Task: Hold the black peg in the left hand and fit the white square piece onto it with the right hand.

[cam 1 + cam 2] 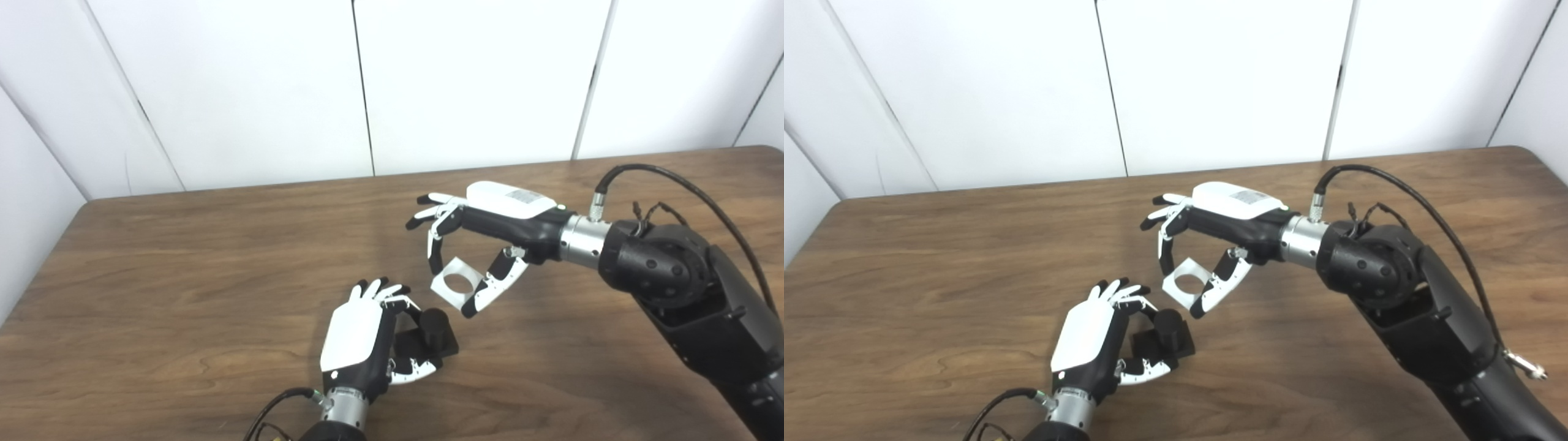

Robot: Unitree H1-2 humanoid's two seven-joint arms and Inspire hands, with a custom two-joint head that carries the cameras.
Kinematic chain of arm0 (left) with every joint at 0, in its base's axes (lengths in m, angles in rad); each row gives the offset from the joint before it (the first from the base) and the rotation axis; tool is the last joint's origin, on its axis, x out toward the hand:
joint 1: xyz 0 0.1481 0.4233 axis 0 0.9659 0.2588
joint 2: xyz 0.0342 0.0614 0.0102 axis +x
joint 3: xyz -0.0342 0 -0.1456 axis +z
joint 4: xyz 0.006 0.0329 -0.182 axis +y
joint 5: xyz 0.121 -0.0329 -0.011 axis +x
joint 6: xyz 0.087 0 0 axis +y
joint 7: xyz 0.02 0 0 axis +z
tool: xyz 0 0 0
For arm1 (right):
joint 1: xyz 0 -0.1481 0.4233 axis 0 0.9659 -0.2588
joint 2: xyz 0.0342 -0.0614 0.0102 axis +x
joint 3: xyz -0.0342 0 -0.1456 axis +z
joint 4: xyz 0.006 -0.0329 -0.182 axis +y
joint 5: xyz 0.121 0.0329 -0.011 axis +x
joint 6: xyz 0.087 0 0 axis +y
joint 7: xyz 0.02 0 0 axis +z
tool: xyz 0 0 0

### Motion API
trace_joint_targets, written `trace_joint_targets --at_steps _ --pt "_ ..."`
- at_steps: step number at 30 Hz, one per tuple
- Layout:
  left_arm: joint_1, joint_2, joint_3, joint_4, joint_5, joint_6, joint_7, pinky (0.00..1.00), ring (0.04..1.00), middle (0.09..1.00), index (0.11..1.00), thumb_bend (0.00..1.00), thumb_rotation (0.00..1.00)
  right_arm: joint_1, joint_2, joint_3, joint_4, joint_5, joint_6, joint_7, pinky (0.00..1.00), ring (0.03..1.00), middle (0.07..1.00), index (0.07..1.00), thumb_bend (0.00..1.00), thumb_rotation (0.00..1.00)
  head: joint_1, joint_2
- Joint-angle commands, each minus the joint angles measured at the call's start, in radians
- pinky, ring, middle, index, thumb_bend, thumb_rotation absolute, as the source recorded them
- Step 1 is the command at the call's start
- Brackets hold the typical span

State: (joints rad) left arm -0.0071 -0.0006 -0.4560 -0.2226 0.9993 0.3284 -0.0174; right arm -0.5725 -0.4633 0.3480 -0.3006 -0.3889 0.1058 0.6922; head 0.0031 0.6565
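1. Nearest to me is the left hand (pixel 361 343), low over the front of the bench (pixel 184 257). Its fingers and thumb are wrapped around the flat base of the black peg (pixel 433 327), so this hand is grasping the peg. The round post of the peg stands up and is free on top.
2. Just beyond the peg and above it, the white square piece (pixel 454 283) hangs in the air, tilted, with its round hole facing partly toward me. It does not touch the peg; the two are near but apart.
3. The right hand (pixel 484 239) is pinching this piece between a finger and the thumb; its other fingers are spread.
4. My judgement: both pickups are done, so about half of the task is finished. What remains is to level the piece, bring the hole over the post and press it down.
5. I see no container anywhere on the bench.
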Motion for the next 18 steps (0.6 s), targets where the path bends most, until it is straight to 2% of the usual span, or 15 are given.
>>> trace_joint_targets --at_steps 1,7,18 --pt "-0.011 -0.003 -0.005 0.028 0.012 0.005 -0.012 1.00 0.948 0.840 0.485 0.51 0.08 -0.038 0.007 -0.006 -0.037 0.001 0.013 -0.003 0.88 0.989 0.878 0.488 0.53 0.14 0.000 0.001" --pt "-0.011 -0.007 -0.006 0.027 0.012 0.003 -0.009 1.00 0.947 0.839 0.485 0.51 0.08 -0.030 0.016 0.005 -0.029 -0.004 0.013 0.005 0.88 0.993 0.880 0.488 0.53 0.14 0.006 0.003" --pt "-0.007 -0.009 -0.012 0.013 0.023 0.018 -0.023 1.00 0.951 0.842 0.486 0.51 0.08 -0.005 0.038 0.043 0.015 -0.037 -0.029 -0.010 0.86 0.989 0.883 0.488 0.53 0.14 0.014 0.006"
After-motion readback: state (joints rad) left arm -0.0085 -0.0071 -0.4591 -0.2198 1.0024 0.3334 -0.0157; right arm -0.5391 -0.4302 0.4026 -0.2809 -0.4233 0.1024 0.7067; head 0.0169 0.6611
